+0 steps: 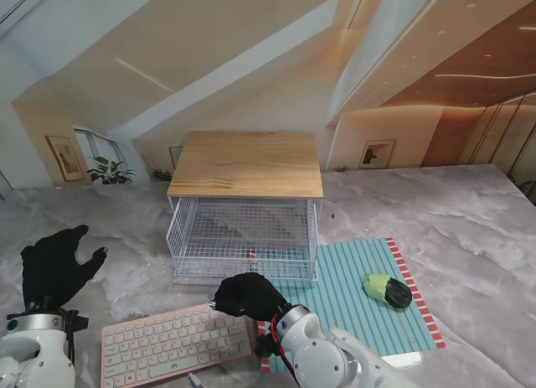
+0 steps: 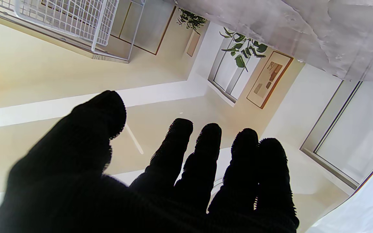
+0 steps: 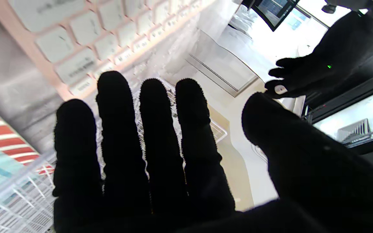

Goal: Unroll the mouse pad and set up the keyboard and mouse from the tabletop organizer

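Grey marbled tabletop [image 1: 469, 229] is spreading across the stand view, with a printed backdrop of walls and framed pictures standing behind it. I am taking the wire organizer [image 1: 243, 237] as my landmark: a white mesh basket under a wooden top, sitting mid-table and looking empty through the mesh. Just to the right of the organizer and nearer to me, the mouse pad [image 1: 360, 300] is lying unrolled and flat, teal-striped with a red-and-white border. Nearer to me than the organizer and a little to its left, the pink keyboard [image 1: 172, 342] is lying on the bare table, its right end just beside the pad's left edge. My right hand [image 1: 247, 296] is hovering directly in front of the organizer over the keyboard's far right corner, fingers [image 3: 160, 129] extended side by side and thumb apart, gripping nothing; I cannot tell whether it is touching the keyboard. My left hand [image 1: 54, 266] is hanging well left of the organizer, fingers spread, empty. Right of the organizer, the green and black mouse [image 1: 388, 290] is resting on the pad
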### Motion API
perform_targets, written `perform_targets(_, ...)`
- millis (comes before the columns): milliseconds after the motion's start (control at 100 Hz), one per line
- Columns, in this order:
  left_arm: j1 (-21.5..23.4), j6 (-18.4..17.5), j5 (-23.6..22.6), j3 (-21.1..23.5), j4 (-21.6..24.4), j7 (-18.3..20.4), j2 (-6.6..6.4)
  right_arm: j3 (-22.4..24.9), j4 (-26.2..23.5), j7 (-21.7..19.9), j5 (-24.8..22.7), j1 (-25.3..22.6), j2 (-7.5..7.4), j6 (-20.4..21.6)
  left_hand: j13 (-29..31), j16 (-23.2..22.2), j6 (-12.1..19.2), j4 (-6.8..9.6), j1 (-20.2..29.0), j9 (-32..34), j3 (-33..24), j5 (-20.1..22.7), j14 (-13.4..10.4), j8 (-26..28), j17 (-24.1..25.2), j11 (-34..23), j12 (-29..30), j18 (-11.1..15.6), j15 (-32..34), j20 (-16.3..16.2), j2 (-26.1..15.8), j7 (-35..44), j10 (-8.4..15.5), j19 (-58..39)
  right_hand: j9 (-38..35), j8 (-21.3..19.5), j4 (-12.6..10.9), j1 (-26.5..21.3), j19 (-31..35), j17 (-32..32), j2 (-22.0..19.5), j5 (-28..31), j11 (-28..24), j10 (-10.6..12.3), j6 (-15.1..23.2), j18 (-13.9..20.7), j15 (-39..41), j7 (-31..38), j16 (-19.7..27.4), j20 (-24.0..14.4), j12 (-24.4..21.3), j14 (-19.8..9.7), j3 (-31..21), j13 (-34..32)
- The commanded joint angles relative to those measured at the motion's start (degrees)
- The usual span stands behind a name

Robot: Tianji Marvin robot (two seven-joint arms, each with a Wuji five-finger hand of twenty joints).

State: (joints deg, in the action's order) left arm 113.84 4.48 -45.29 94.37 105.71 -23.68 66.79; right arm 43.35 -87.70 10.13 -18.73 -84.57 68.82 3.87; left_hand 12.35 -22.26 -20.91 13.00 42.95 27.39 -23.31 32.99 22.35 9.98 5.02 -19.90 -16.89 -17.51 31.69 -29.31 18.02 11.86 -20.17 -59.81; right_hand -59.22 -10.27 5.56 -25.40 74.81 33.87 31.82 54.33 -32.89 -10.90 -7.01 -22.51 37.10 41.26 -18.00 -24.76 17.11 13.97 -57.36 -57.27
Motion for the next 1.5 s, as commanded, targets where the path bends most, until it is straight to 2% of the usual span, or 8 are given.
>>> perform_targets(0, 0.2, 0.1, -0.1, -0.2, 0.5, 1.0, 0.05, -0.6, 1.1, -0.4, -0.3, 0.0, 0.21, -0.4, -1.2, 0.5, -0.1, 0.97, 0.6, -1.6, 0.1, -0.6, -1.0, -0.3, 0.4, 0.3, 0.6, 2.0, -0.3, 0.2, -1.1, -0.4, 0.7, 0.7, 0.2, 0.7, -0.7, -1.1, -1.6, -2.8, -1.4, 2.1, 0.9, 0.7, -0.8, -0.5, -1.4, -1.1, 0.8, 1.8, -0.8, 0.5, -0.3, 0.0)
perform_targets(490, 0.5, 0.6, 0.2, -0.4, 1.0, 1.3, 0.07, -2.3, 5.7, 3.4, -3.2, 2.8, 1.48, -2.3, -1.3, 0.6, -0.1, 0.88, 0.6, -1.7, 0.4, -0.6, -1.1, -0.4, 0.4, 0.3, 0.6, 2.1, -0.4, 0.3, -1.2, -0.5, 0.8, 0.9, 7.1, 1.5, -1.7, -1.0, -7.1, -10.4, -3.4, -0.6, 3.5, 0.9, -2.1, 3.7, -8.5, -6.2, 2.1, 4.3, -1.1, -0.4, -1.2, 7.1)
perform_targets(660, 0.3, 0.5, 0.2, -0.6, 1.0, 1.5, 0.03, -2.2, 6.5, 4.5, -3.5, 3.1, 1.83, -3.0, -1.4, 0.6, -0.1, 0.90, 0.6, -1.7, 0.4, -0.6, -1.2, -0.4, 0.4, 0.4, 0.6, 2.1, -0.4, 0.3, -1.2, -0.5, 0.7, 0.9, 9.8, -1.2, -3.0, -0.8, -7.8, -12.5, -4.1, -1.0, 2.8, 1.0, -2.5, 4.4, -9.6, -9.7, 1.4, 4.3, -0.4, -0.5, -1.1, 9.4)
perform_targets(910, 0.1, 1.0, 0.3, -1.0, 1.0, 1.8, -0.02, -2.3, 7.5, 5.1, -3.2, 3.9, 2.24, -3.5, -1.3, 0.6, -0.2, 0.91, 0.6, -1.7, 0.4, -0.6, -1.2, -0.4, 0.4, 0.4, 0.6, 2.1, -0.4, 0.3, -1.3, -0.6, 0.7, 1.0, 12.7, -2.4, -3.6, -0.6, -8.6, -14.9, -4.9, -2.3, 2.9, 1.5, -2.8, 5.4, -10.4, -11.2, 1.4, 4.4, -0.2, -1.3, -1.2, 12.4)
perform_targets(960, 0.1, 1.1, 0.3, -1.1, 1.0, 1.8, -0.02, -2.4, 7.9, 5.3, -3.1, 4.3, 2.43, -3.4, -1.3, 0.6, -0.1, 0.91, 0.6, -1.6, 0.4, -0.6, -1.2, -0.4, 0.4, 0.3, 0.6, 2.1, -0.4, 0.3, -1.3, -0.5, 0.7, 1.0, 14.0, -4.1, -3.9, -0.7, -8.9, -15.6, -5.0, -2.6, 2.4, 1.6, -2.9, 5.9, -10.5, -12.7, 1.1, 4.3, 0.1, -1.6, -1.1, 13.4)
perform_targets(1490, -0.1, 1.1, 0.2, -0.9, 1.1, 1.9, -0.04, -4.3, 11.2, 6.9, -1.5, 8.2, 4.18, -3.9, -1.4, 0.6, -0.2, 0.96, 0.6, -1.7, 0.3, -0.6, -1.0, -0.4, 0.4, 0.4, 0.6, 2.2, -0.3, 0.4, -1.2, -0.6, 0.6, 1.1, 22.6, -4.9, -3.9, -0.9, -10.8, -20.9, -5.5, -6.9, 1.4, 2.7, -3.7, 8.7, -12.0, -16.1, 1.1, 4.7, 0.8, -3.7, -1.1, 21.3)
